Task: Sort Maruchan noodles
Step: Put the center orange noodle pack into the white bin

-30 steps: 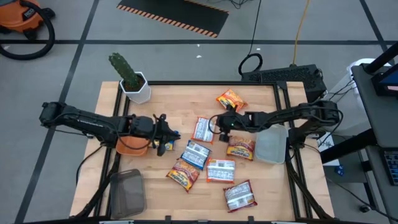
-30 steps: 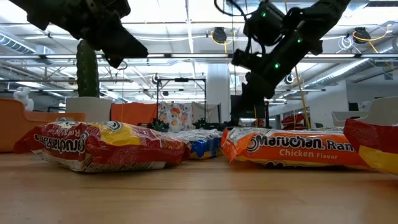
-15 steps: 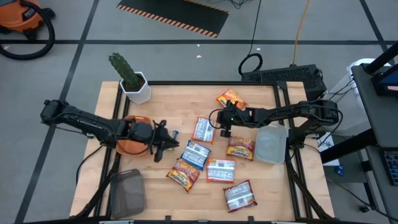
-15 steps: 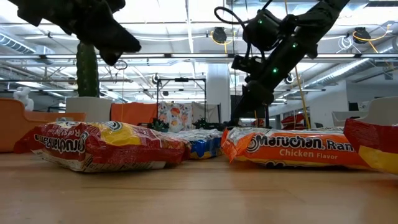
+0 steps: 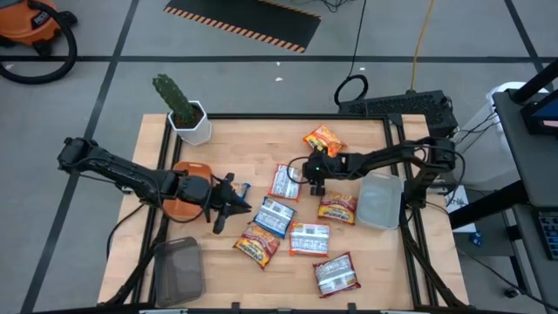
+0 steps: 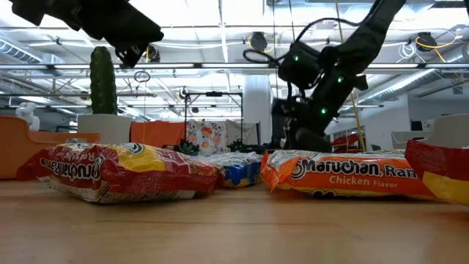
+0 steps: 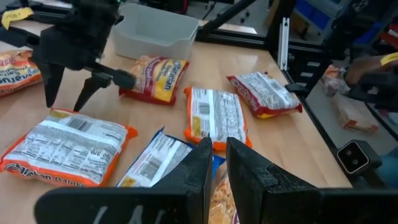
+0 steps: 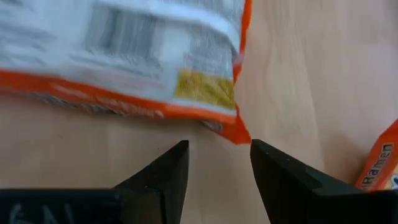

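Presently we are listing the table's contents by where each sits relative to the orange bowl (image 5: 186, 194).

Left gripper (image 5: 234, 203): we are seeing it hovering just beside the bowl, on the side facing the packets, its fingers (image 7: 208, 163) pressed almost together with nothing between them.

Right gripper (image 5: 316, 181): it is hanging farther from the bowl, across the packet cluster, pointing down at bare wood beside the corner of an orange-edged packet (image 5: 284, 181); its fingers (image 8: 163, 175) are standing spread, gripping nothing.

Maruchan noodles: eight packets are lying flat on the wood between the bowl and the clear tray (image 5: 380, 201). We are counting the orange-edged one, a blue one partly hidden by the left gripper, a blue-white one (image 5: 275, 215) near it, an orange one (image 5: 256, 245), an orange-white one (image 5: 309, 238), a red-white one (image 5: 336, 274), a yellow-red one (image 5: 337, 208) touching the clear tray, and another (image 5: 324, 139) toward the far edge.

Also on the table: a potted cactus (image 5: 184, 109) behind the bowl and a grey tray (image 5: 179, 270) in front of it.
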